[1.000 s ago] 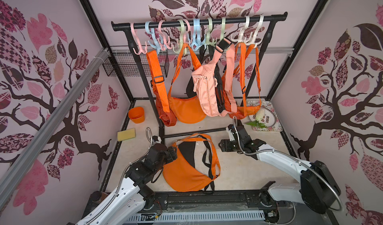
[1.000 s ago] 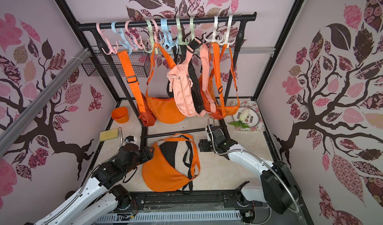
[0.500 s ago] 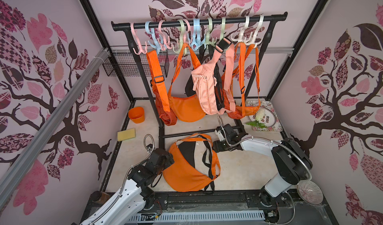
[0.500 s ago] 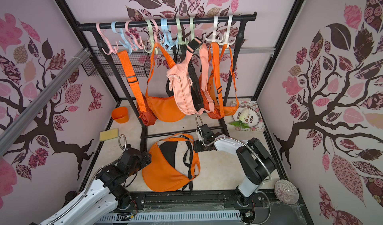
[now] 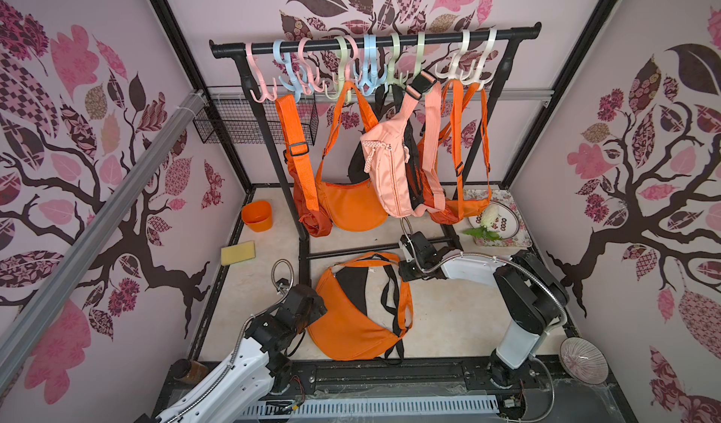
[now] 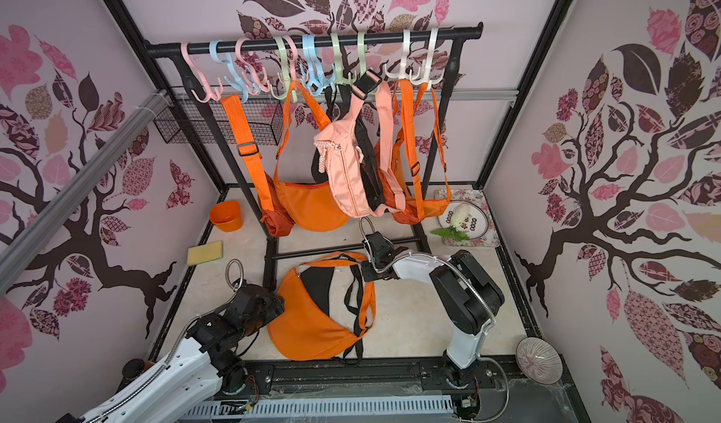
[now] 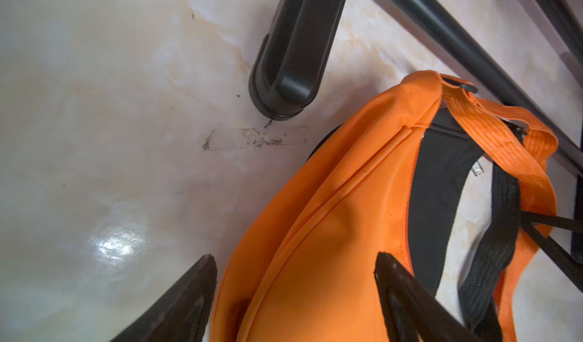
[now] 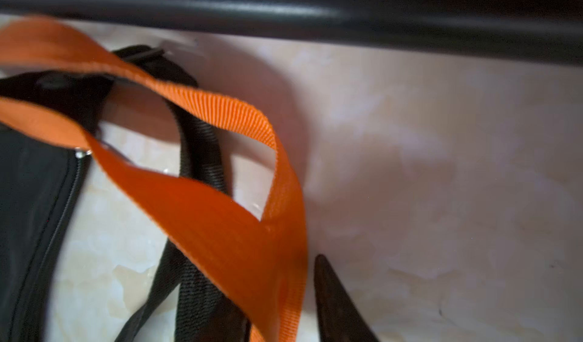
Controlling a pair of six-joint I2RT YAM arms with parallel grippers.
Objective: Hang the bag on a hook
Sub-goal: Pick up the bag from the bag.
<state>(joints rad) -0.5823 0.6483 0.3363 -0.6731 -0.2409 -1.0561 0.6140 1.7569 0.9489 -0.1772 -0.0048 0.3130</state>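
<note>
Right fingers, one behind orange strap

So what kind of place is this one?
Probably a staged robot test booth, not a home: wallpapered panels in a black frame, a garment rail hung with bags, two arms mounted in front.

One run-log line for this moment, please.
orange-and-black fabric sling bag: lying flat, not hung; left gripper: open, fingers straddling bag edge; right gripper: at orange webbing strap, grip unclear

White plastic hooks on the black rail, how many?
2. One white plastic hook is last on the black rail, right arm's side; the other sits beside it. None looks hidden.
</note>
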